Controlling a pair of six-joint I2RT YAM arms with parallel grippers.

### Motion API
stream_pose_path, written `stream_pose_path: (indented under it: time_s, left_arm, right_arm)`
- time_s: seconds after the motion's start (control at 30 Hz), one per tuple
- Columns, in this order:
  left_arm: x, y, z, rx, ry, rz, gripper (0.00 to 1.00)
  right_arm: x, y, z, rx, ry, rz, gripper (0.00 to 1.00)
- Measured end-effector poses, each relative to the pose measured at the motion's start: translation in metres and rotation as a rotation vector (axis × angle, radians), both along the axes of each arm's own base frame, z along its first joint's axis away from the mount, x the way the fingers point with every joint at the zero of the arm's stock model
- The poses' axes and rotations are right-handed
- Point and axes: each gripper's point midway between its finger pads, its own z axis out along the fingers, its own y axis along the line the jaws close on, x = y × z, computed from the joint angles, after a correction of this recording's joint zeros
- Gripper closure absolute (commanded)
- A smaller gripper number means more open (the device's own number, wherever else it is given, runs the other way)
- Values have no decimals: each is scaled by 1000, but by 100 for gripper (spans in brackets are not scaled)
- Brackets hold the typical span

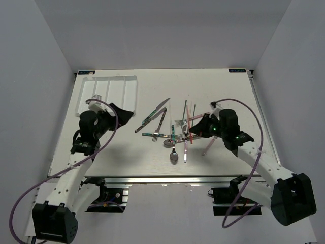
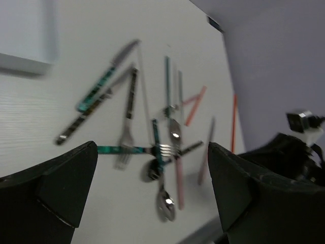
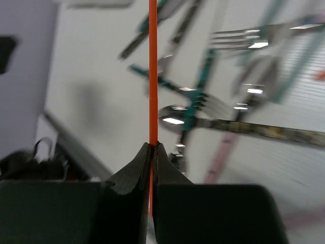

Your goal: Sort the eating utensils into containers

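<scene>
A loose pile of eating utensils (image 1: 172, 134) lies mid-table: forks, knives and spoons with teal, pink and dark handles. My right gripper (image 1: 197, 131) hangs just right of the pile, shut on a thin red-orange chopstick (image 3: 153, 61), which runs straight out between the pinched fingertips (image 3: 147, 152) in the right wrist view. The white tray of containers (image 1: 109, 84) sits at the far left. My left gripper (image 1: 127, 115) hovers by the tray's near right corner, open and holding nothing. In the left wrist view its jaws stand wide apart, framing the blurred pile (image 2: 162, 147).
A teal-handled knife (image 1: 155, 115) and a dark-handled one (image 1: 144, 124) lie left of the pile, towards the tray. A pink stick (image 1: 209, 145) lies under the right arm. Grey walls enclose the table; its front rail (image 1: 162, 179) runs between the arm bases.
</scene>
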Motion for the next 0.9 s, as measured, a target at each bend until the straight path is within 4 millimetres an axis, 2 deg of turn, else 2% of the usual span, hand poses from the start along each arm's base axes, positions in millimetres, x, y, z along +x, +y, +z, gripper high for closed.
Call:
stream_pose_path:
  time_s: [0.1, 0.2, 0.3, 0.4, 0.57, 0.67, 0.8, 0.83, 0.9]
  left_arm:
    - [-14, -51, -8, -147, 17, -184, 2]
    - [-32, -95, 4, -194, -9, -338, 2]
    - [-42, -119, 13, -217, -34, -423, 7]
    - [-40, -129, 14, -234, -44, -440, 8]
    - [-37, -142, 16, -252, -65, -460, 16]
    - [-34, -147, 8, -243, -46, -462, 21]
    - [-28, -150, -7, -221, -3, -449, 31]
    - [-25, -151, -9, -214, 6, -443, 35]
    - [-20, -151, -10, -200, 9, -430, 56]
  right_arm:
    - [-25, 56, 30, 129, -78, 207, 100]
    - [-33, 79, 56, 222, -145, 284, 100]
    - [-37, 95, 67, 268, -168, 329, 100]
    - [-40, 109, 67, 285, -153, 361, 100]
    - [-46, 125, 58, 294, -106, 395, 100]
    - [-50, 133, 56, 296, -91, 415, 100]
    - [-55, 146, 66, 311, -106, 452, 100]
    - [-55, 148, 69, 315, -112, 457, 100]
    - [-56, 152, 74, 323, -125, 469, 100]
